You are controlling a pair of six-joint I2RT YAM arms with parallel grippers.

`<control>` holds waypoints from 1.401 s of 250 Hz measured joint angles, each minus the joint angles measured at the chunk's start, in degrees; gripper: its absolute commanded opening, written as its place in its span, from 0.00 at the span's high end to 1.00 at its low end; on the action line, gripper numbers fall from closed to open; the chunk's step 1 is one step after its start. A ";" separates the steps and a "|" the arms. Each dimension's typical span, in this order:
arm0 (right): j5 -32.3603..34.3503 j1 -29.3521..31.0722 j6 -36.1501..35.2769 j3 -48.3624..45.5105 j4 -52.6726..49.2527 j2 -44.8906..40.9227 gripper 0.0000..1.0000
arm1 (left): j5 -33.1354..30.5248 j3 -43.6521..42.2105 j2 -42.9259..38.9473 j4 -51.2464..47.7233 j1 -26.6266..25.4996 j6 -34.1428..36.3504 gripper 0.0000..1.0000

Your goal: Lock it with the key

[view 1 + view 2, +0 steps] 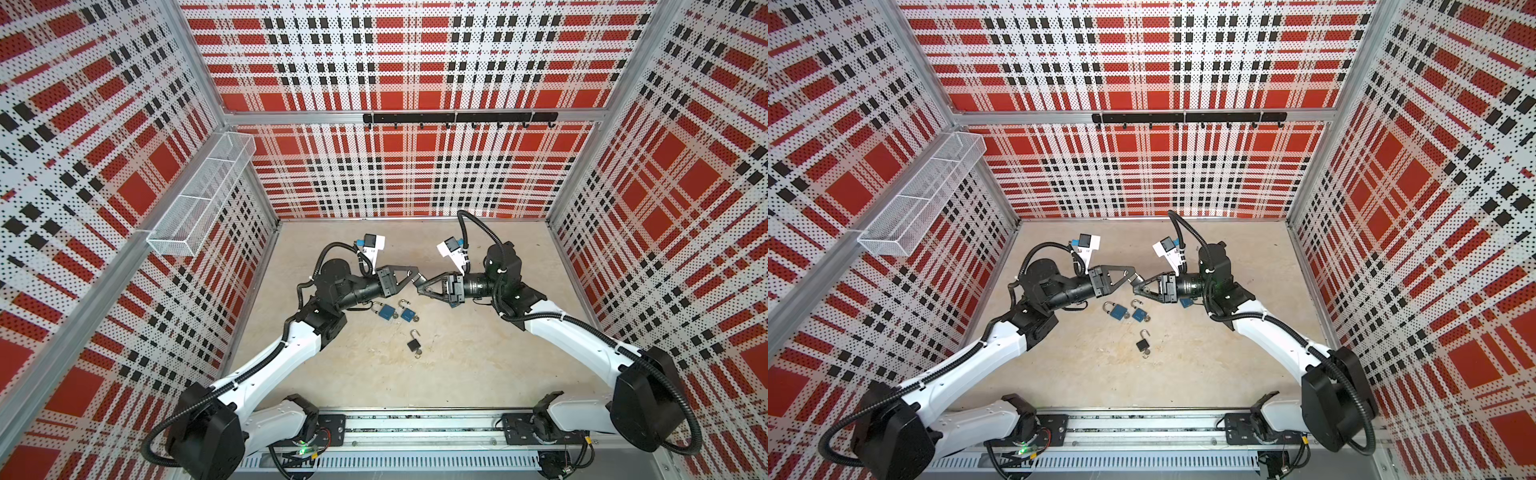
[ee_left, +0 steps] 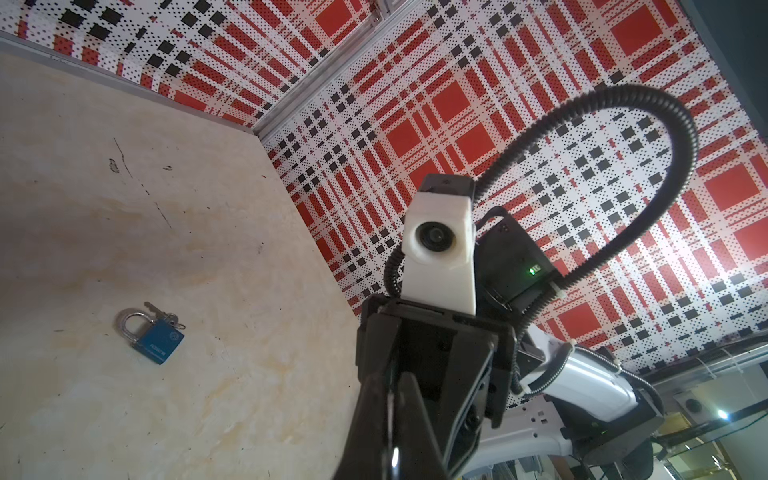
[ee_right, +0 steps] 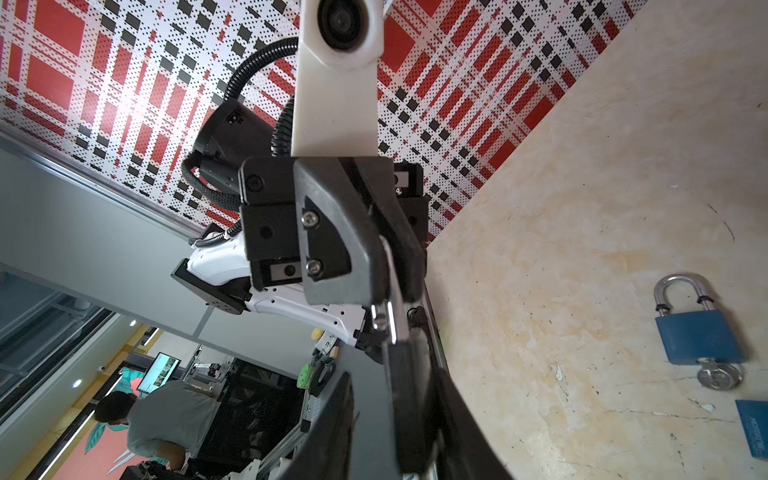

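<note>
Above the middle of the table my two grippers meet tip to tip. My left gripper [image 1: 419,277] is shut on the silver shackle [image 3: 388,270] of a black padlock [image 3: 405,382]. In the left wrist view a thin strip of metal [image 2: 390,411] shows between its closed fingers. My right gripper [image 1: 417,286] stands open around the padlock's body. One finger lies close against the body and a gap shows on the other side. This padlock's key is hidden.
On the table below lie two blue padlocks [image 1: 386,311] [image 1: 408,314] with keys, and a black padlock [image 1: 414,344] with its shackle open. Another blue padlock [image 2: 160,338] lies under my right arm. A mesh basket [image 1: 199,199] hangs on the left wall, a hook rail [image 1: 457,118] on the back wall.
</note>
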 measured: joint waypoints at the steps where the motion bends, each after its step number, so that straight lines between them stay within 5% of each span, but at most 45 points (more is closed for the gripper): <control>1: 0.00 0.00 0.02 0.02 0.02 0.00 0.68 | 0.00 -0.02 0.00 0.00 -0.02 0.00 1.00; 56: 0.44 -0.13 -0.02 0.02 -0.26 0.00 0.80 | -0.22 -0.61 -0.04 0.42 -0.26 -0.24 1.00; 93: 0.42 -0.17 -0.92 0.07 -0.50 0.00 1.00 | -0.20 -0.63 -0.09 0.61 -0.37 -1.09 1.00; 130: 0.44 -0.17 -1.64 0.15 -0.90 0.00 1.00 | -0.20 -0.66 -0.11 0.68 -0.35 -1.09 1.00; 149: 0.37 -0.17 -1.86 0.22 -1.20 0.00 1.00 | -0.02 -0.66 -0.11 0.63 0.02 -0.96 0.91; 166: 0.33 -0.17 -2.01 0.52 -1.77 0.00 1.00 | 0.55 -0.66 -0.11 0.70 0.46 -0.33 0.73; 191: 0.28 -0.17 -2.23 0.72 -3.34 0.00 1.00 | 1.64 -0.66 -0.15 0.70 1.64 0.24 0.69; 350: 0.15 -0.17 -4.44 2.45 -9.16 0.00 1.00 | 7.87 -0.59 -0.68 -1.84 3.80 1.95 0.77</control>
